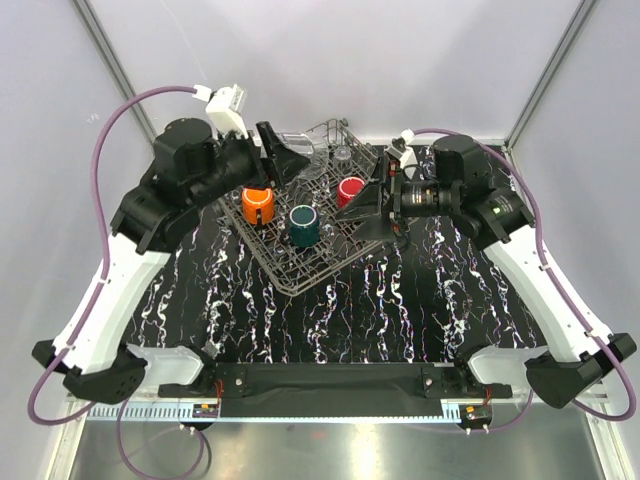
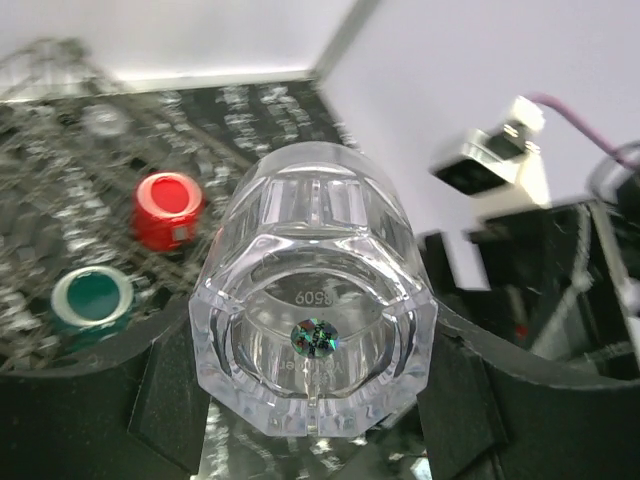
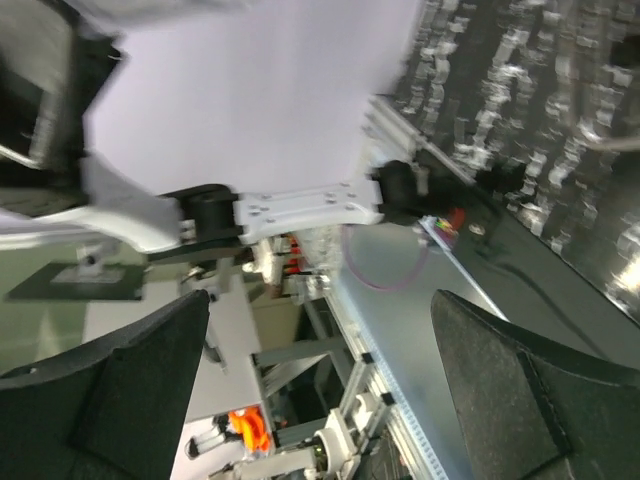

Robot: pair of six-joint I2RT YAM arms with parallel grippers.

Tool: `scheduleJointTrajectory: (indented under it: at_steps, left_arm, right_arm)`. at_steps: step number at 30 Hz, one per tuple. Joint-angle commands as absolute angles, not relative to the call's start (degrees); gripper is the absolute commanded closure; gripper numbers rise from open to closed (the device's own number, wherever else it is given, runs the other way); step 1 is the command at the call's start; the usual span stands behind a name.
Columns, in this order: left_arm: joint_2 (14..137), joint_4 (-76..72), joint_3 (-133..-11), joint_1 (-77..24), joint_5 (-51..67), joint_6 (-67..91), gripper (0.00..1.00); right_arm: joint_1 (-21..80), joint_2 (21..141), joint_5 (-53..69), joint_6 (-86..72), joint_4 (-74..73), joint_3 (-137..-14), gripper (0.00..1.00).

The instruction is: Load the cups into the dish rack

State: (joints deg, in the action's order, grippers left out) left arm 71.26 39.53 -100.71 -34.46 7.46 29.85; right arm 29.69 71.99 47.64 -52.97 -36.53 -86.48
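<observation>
Left wrist view shows clear cup (image 2: 312, 300) clamped inside left gripper (image 2: 315, 385).

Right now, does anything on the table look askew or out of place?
Yes: the dish rack sits askew, turned diagonally to the edges of the table, with one corner pointing toward the near edge. Nothing looks spilled or broken.
</observation>
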Motion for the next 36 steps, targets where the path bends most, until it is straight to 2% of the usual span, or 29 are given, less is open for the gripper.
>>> scheduleJointTrajectory:
  at_steps: [1, 10, 18, 26, 36]
  left_arm:
    - [74.08, 43.77, -105.20, -34.28, 0.18, 24.18, 1.00]
    - [82.87, 43.77, -104.59, -33.05, -7.56, 24.43, 1.00]
    - [93.41, 39.65, -105.64, -29.97, -7.20, 27.60, 1.00]
    - [101.07, 37.09, -106.96, -27.77, -8.78, 26.38, 1.00]
    - [112.05, 39.99, -112.93, -27.07, -11.95, 24.26, 1.00]
  right_arm:
    - [29.97, 72.07, 41.50, -42.46, -55.17, -92.36, 0.00]
    - [29.97, 70.75, 29.54, -33.14, -71.62, -94.49, 0.00]
    - [29.97, 68.11, 27.25, -29.45, -76.19, -92.02, 0.00]
    - [29.97, 71.10, 24.79, -25.84, -83.58, -96.77, 0.00]
    - [30.06, 70.66, 22.33, -25.05, -87.36, -96.86, 0.00]
